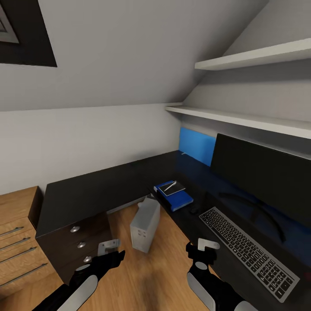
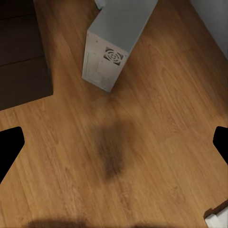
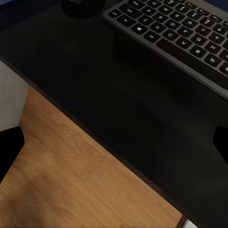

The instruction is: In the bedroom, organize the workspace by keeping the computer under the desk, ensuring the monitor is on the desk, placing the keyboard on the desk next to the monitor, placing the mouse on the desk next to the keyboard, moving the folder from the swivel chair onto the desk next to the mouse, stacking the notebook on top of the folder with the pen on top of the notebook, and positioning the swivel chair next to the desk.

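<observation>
The black desk [image 1: 108, 185] carries the monitor [image 1: 263, 172] with the keyboard [image 1: 248, 250] in front of it. Left of the keyboard sits the small black mouse [image 1: 194, 211]. Beyond it lies the blue folder [image 1: 179, 199], the dark notebook [image 1: 176, 188] on top of it and the pen [image 1: 169, 186] on that. The grey-white computer [image 1: 144, 223] stands on the floor in the desk's inner corner. My left gripper [image 1: 101, 262] hangs open over the floor in front of the computer [image 2: 114, 42]. My right gripper [image 1: 201, 258] is open above the desk edge [image 3: 118, 99], near the keyboard [image 3: 175, 33]. The swivel chair is out of view.
Light oak drawers [image 1: 17, 246] stand at the left beside the desk's dark drawer unit [image 1: 80, 244]. Two white shelves [image 1: 242, 119] run above the monitor. Wood floor [image 1: 142, 276] lies between the arms.
</observation>
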Robot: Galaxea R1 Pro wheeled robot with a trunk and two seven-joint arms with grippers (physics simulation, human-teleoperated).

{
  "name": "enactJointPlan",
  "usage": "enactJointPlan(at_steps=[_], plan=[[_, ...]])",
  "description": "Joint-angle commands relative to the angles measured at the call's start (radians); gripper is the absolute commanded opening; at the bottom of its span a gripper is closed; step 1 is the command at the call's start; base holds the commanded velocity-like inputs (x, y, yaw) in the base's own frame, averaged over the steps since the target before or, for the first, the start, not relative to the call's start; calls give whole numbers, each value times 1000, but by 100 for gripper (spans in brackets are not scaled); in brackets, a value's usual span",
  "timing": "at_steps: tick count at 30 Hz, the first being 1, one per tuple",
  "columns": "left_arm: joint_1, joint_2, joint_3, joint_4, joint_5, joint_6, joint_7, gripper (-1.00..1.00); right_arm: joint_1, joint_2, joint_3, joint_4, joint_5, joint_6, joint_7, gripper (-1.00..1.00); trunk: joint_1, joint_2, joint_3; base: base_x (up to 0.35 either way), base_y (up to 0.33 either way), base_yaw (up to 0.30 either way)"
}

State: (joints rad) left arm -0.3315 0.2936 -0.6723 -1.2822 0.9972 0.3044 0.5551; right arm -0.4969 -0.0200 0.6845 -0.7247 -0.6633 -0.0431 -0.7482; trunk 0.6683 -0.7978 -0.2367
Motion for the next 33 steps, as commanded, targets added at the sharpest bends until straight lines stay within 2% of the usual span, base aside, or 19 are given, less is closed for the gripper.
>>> enactJointPlan(at_steps=[1,25,33], plan=[[-1,1,-3,-2,6,1,8,100,-2,-2,7,-2,-10,-4,-7,100,0,-1,-2,0,0,0],[-1,0,-1,-2,6,1,8,100,-2,-4,2,0,-23,-5,-4,100,0,-1,-2,0,0,0],[-1,-1,-1,-1,7,1,8,100,-2,-5,-43,2,-24,-5,-3,100,0,-1,-2,0,0,0]])
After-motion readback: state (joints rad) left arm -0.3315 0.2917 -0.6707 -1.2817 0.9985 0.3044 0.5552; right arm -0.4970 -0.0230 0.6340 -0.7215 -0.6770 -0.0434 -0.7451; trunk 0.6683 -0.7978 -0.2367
